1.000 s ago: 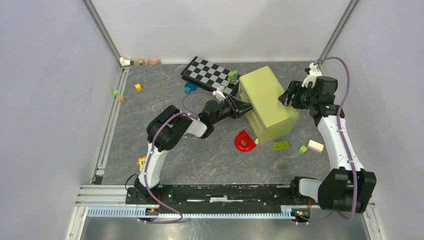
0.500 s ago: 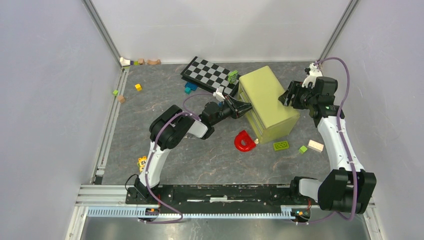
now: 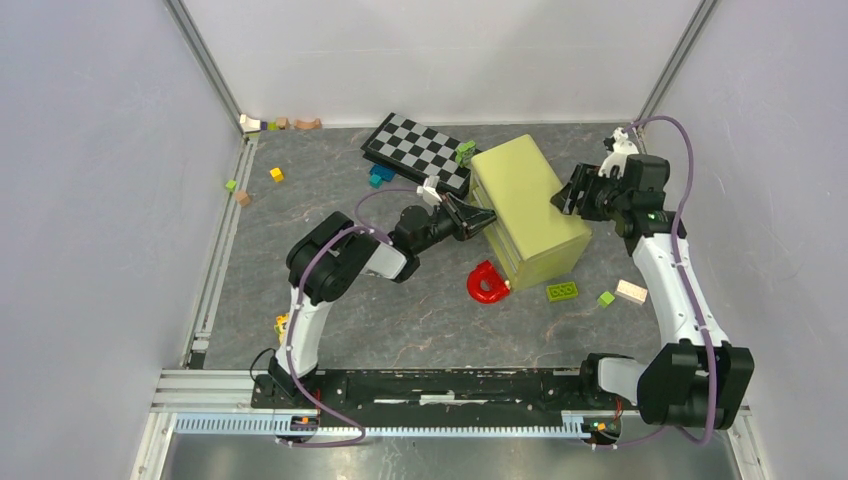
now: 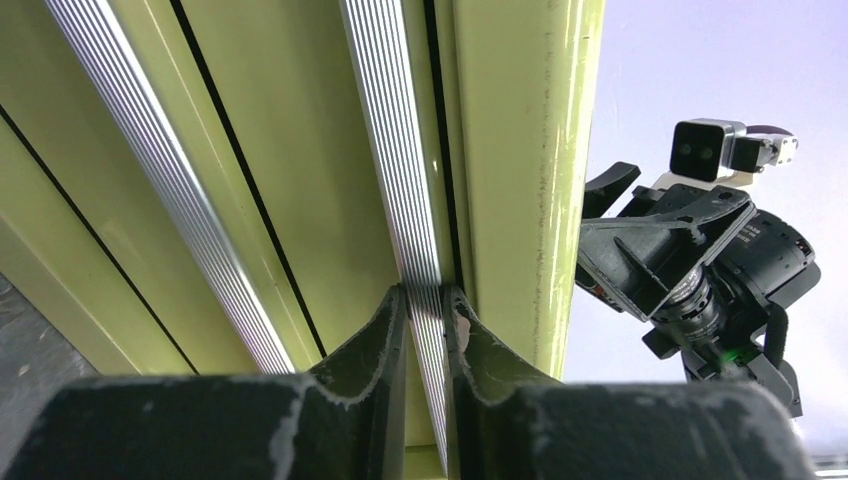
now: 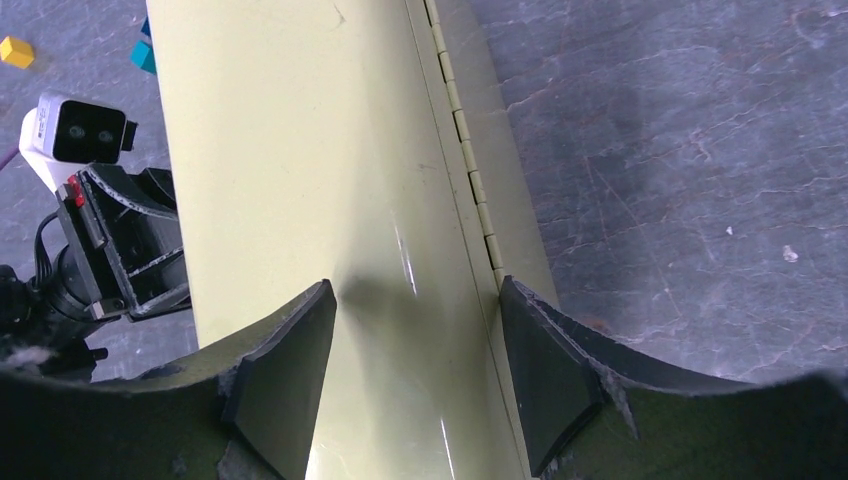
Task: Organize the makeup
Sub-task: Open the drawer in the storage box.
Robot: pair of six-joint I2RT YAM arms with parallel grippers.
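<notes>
**A:** Where is the makeup?

**B:** I can't make any of it out in these views. What shows is the box (image 3: 525,205). It is yellow-green and stands askew mid-table (image 3: 300,180), with its drawer fronts turned toward the left arm.

**A:** And the left gripper (image 4: 427,300)?

**B:** It is nearly closed. Its fingers pinch a silver ribbed strip (image 4: 400,200) that runs along a drawer front.

**A:** The right gripper (image 5: 415,300)?

**B:** It is spread wide at the opposite side of the box, with one finger on either side of the hinge (image 5: 470,170). It grips nothing. I can't tell whether its tips touch the box.

**A:** What lies around the box?

**B:** A checkerboard (image 3: 420,150) lies just beside its far left corner. A red horseshoe (image 3: 487,283) sits at its near corner, and a green brick (image 3: 561,291) lies just beside its near end.
</notes>
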